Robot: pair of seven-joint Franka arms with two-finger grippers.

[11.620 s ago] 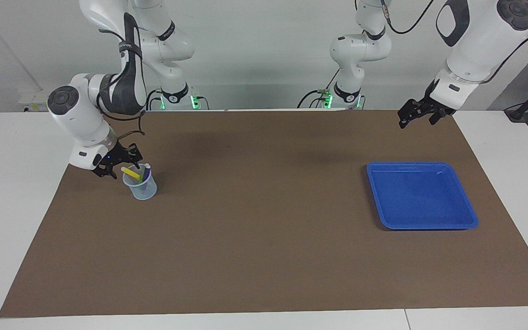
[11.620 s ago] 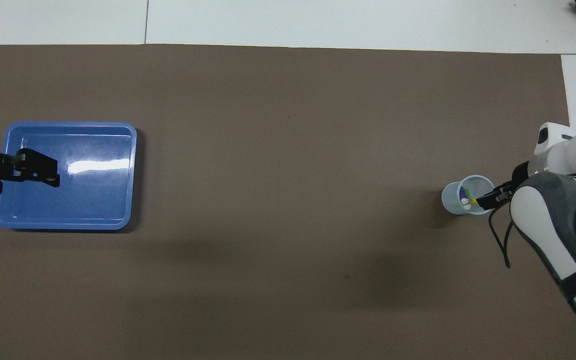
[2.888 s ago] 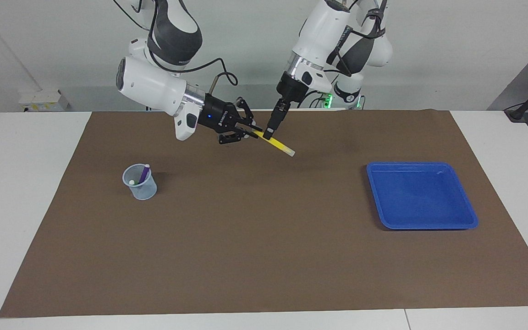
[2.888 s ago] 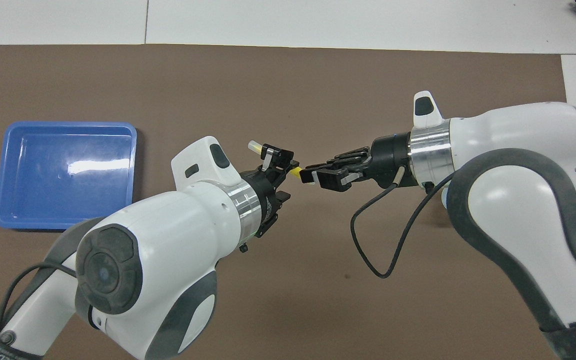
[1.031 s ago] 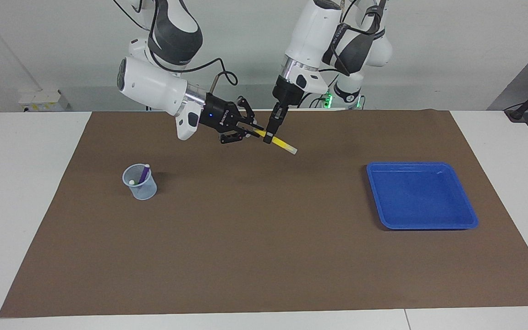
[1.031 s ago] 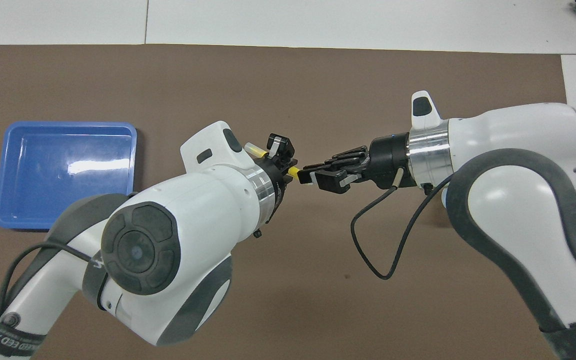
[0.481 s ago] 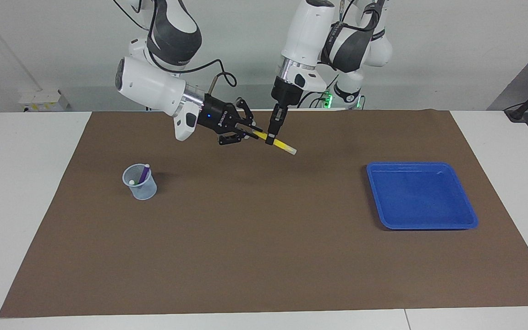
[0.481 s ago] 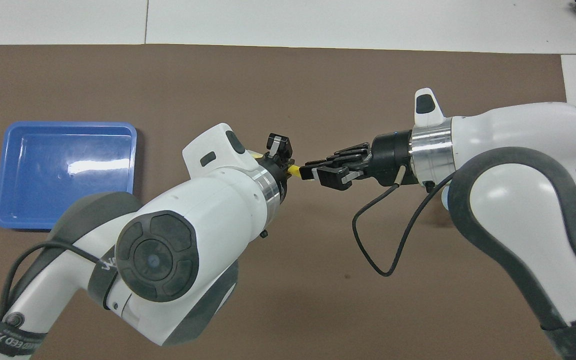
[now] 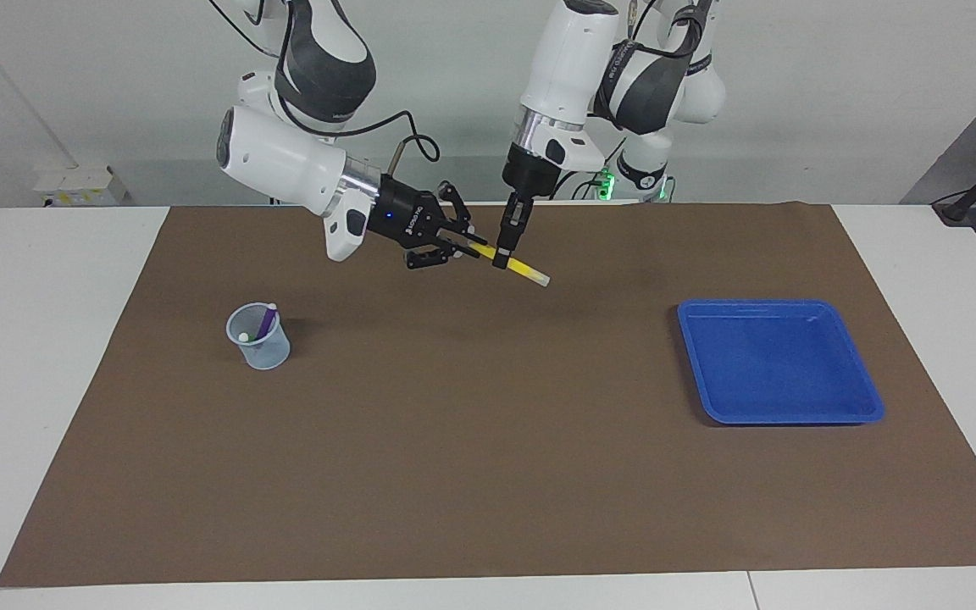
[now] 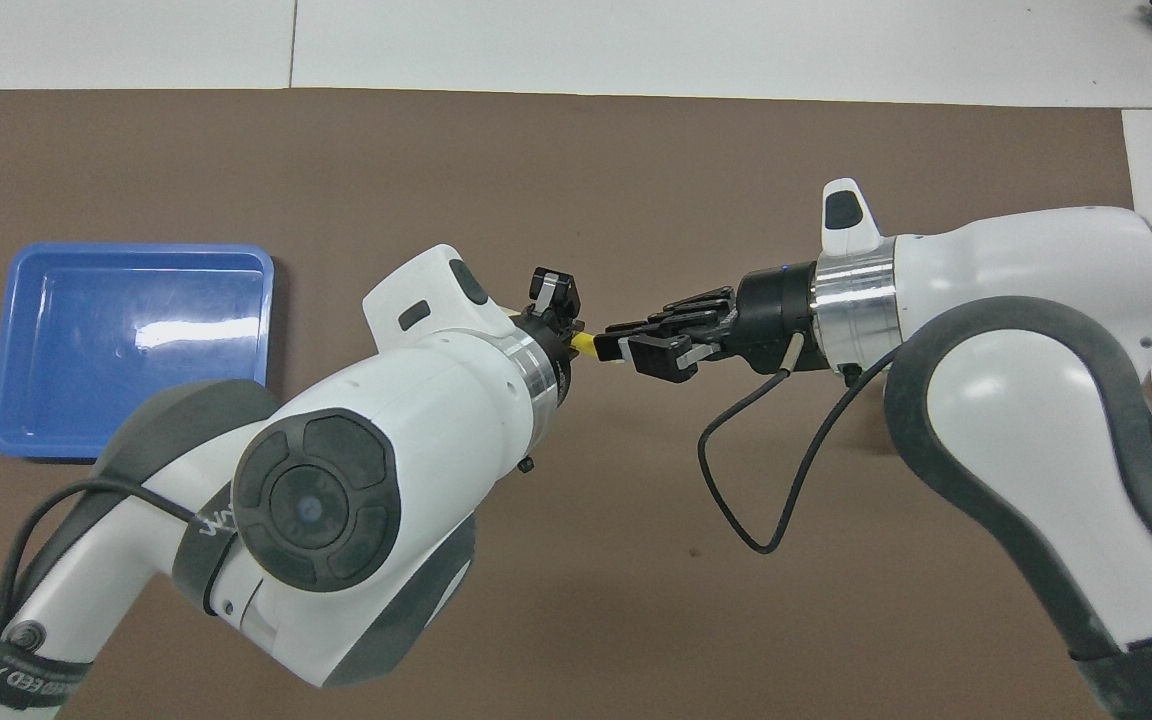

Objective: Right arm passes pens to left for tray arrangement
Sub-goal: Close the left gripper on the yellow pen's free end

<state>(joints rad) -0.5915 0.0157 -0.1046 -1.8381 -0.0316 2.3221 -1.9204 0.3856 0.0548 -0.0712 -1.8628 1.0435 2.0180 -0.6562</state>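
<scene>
The yellow pen (image 9: 526, 271) hangs slanted in the air over the mat's robot-side middle, pale tip toward the tray. My right gripper (image 9: 464, 243), with the blue wrist light, is shut on its back end. My left gripper (image 9: 502, 258) comes down from above and is shut on its middle. In the overhead view a short yellow stretch of the pen (image 10: 587, 344) shows between the left gripper (image 10: 564, 322) and the right gripper (image 10: 622, 350). A purple pen (image 9: 267, 320) stands in the pale cup (image 9: 261, 346). The blue tray (image 9: 793, 418) lies bare toward the left arm's end (image 10: 136, 250).
A brown mat (image 9: 488, 457) covers most of the white table. The cup stands toward the right arm's end and holds another pale pen tip (image 9: 243, 337). Both arms' big white links fill the lower overhead view and hide the cup there.
The right arm lifted the yellow pen from the cup to the middle, and the left arm came over from the tray. In the last second the left gripper closed on the pen.
</scene>
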